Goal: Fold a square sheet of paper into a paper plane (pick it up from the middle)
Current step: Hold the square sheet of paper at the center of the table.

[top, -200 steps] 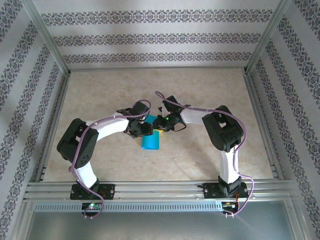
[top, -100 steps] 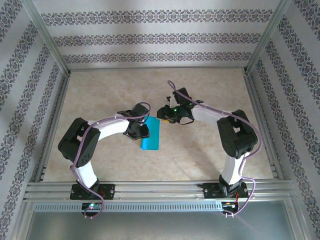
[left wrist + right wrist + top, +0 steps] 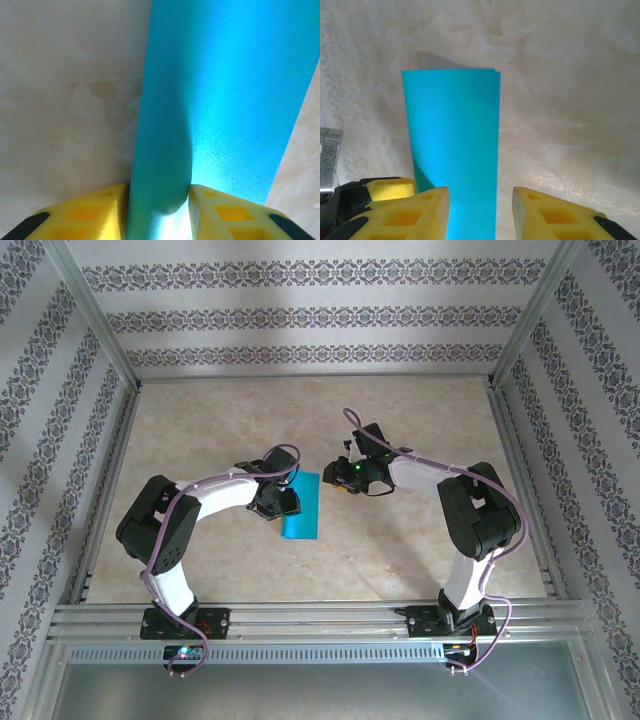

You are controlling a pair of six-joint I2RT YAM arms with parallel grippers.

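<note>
Square sheet of paper (image 3: 301, 508): folded to a narrow teal rectangle, lying about mid-table (image 3: 420, 410) on beige marbled surface. Clamped at its left edge between the yellow fingers of the left gripper (image 3: 159, 196), with paper bulging up in the gap. Just right of it, not touching: right gripper (image 3: 341, 478), unclenched, nothing held. Around: aluminium frame rails (image 3: 300, 612), striped floral wallpaper (image 3: 320, 315).

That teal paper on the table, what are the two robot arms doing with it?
The thin teal-blue sheet of paper, already folded into a narrow rectangle, lies on the beige table. The left gripper pinches one edge between its yellow fingers. The right gripper hovers open just beside the sheet, holding nothing. No plane shape yet.
</note>
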